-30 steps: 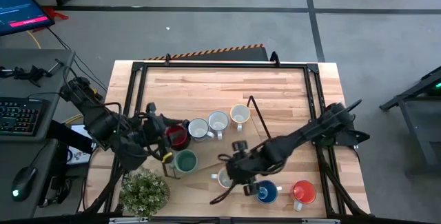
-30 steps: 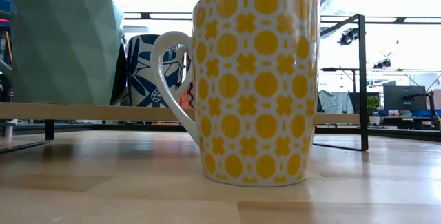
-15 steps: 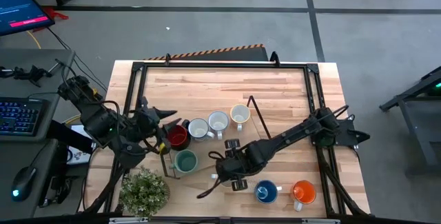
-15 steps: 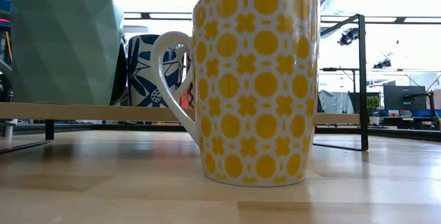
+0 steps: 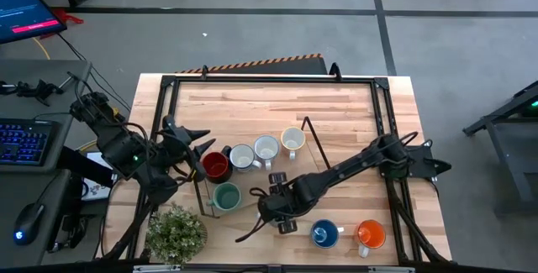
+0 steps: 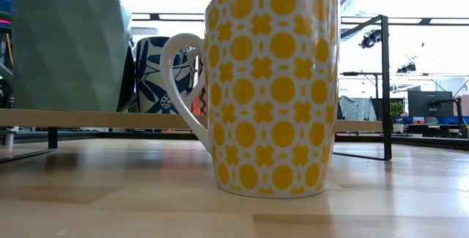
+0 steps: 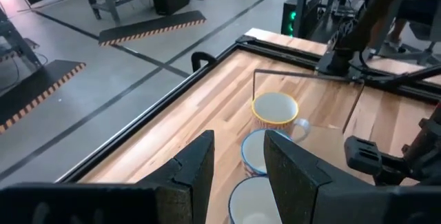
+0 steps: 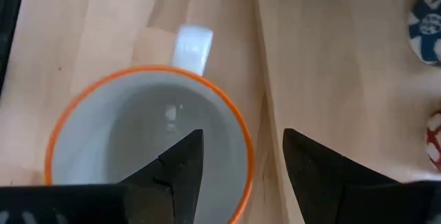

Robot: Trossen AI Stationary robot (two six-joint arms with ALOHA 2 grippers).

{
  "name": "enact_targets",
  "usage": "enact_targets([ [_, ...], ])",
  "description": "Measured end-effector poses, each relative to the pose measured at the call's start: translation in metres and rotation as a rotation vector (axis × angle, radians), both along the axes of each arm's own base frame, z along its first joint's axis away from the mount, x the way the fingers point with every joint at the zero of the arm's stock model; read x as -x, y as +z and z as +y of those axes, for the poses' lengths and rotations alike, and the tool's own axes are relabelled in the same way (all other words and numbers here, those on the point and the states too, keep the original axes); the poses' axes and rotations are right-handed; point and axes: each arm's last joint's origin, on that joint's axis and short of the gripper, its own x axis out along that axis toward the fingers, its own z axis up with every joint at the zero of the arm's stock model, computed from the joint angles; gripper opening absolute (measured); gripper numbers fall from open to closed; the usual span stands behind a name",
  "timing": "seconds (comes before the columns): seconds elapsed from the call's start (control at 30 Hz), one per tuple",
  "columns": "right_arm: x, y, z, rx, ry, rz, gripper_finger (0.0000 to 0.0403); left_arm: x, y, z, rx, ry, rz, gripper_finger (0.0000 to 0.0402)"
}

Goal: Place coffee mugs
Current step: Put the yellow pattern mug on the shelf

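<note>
**Surface check: right gripper shifted onto the patterned mug**

Surface [image 5: 269, 105], front edge: blue mug [image 5: 324, 234] and orange mug [image 5: 368, 234] stand untouched; right gripper [image 8: 242, 133] has slid away from them toward the yellow-patterned mug [image 6: 271, 91], fingers spread, one inside its orange rim, one outside; pick judged imminent. Further back, left gripper [image 5: 197, 141] has withdrawn from the dark red mug [image 5: 216, 166], fingers apart, empty; that mug looks placed beside the white mugs [image 5: 266, 148].
</note>
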Motion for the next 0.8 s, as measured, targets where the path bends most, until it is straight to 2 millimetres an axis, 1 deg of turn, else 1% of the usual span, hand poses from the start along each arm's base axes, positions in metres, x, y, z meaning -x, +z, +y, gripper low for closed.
enact_targets([
  [0.17, -0.006, -0.007, -0.001, -0.005, 0.001, -0.008, 0.0178, 0.0, -0.017, 0.0, 0.006, 0.029, 0.017, 0.0117],
  [0.37, -0.005, -0.007, 0.0, -0.005, 0.003, -0.006, 0.0178, 0.011, -0.035, 0.01, 0.066, 0.107, -0.005, 0.0117],
  [0.53, -0.005, -0.007, 0.0, -0.012, 0.007, -0.004, 0.0178, 0.034, -0.039, 0.023, 0.137, 0.067, 0.018, 0.0117],
  [0.7, -0.006, -0.007, 0.0, -0.013, 0.013, -0.013, 0.0178, 0.058, -0.042, 0.037, 0.193, 0.003, -0.029, 0.0117],
  [0.8, -0.006, -0.007, 0.0, -0.014, 0.013, -0.014, 0.0178, 0.072, -0.048, 0.044, 0.208, -0.062, -0.05, 0.0117],
])
